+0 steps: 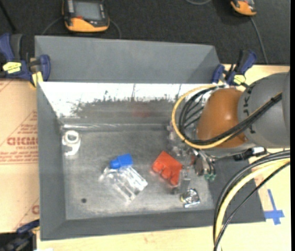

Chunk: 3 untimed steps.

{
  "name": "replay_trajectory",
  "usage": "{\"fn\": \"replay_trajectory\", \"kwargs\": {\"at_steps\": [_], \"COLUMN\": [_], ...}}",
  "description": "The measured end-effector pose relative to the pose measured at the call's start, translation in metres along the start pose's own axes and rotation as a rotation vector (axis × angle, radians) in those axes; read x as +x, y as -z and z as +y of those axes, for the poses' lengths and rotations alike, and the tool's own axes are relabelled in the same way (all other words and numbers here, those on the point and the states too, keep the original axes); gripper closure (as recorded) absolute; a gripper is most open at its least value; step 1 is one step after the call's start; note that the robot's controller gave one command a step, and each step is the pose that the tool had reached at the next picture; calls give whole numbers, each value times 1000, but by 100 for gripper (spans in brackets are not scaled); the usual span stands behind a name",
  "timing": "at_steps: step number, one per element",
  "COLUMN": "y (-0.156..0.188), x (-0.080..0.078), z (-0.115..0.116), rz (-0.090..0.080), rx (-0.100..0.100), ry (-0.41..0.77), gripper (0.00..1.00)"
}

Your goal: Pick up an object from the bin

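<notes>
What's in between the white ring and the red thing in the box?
In the camera view, a clear plastic pack with a blue cap lies between the white ring and the red block, a little below the straight line joining them.

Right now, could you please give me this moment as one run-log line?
gripper: at red block's right edge | nearby: shiny metal piece | also: clear packet with blue cap, white ring

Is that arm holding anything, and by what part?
Cannot tell: the gripper sits at the right edge of the red block, but a hold isn't clear.
</notes>
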State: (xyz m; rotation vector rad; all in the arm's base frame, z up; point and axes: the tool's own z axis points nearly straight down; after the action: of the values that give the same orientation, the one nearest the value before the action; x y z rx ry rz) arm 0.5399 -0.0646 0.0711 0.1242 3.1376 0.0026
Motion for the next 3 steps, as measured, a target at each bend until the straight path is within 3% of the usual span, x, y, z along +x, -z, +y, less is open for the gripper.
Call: {"fn": "replay_trajectory", "kwargs": {"at_steps": [1, 2, 3], "y": [0, 149, 188], "x": [0, 6, -25], "z": [-2, 7, -24], "rz": [-1, -10, -8], "rx": [3, 3, 2], "ry": [3, 39, -200], "gripper": [100, 100, 100]}}
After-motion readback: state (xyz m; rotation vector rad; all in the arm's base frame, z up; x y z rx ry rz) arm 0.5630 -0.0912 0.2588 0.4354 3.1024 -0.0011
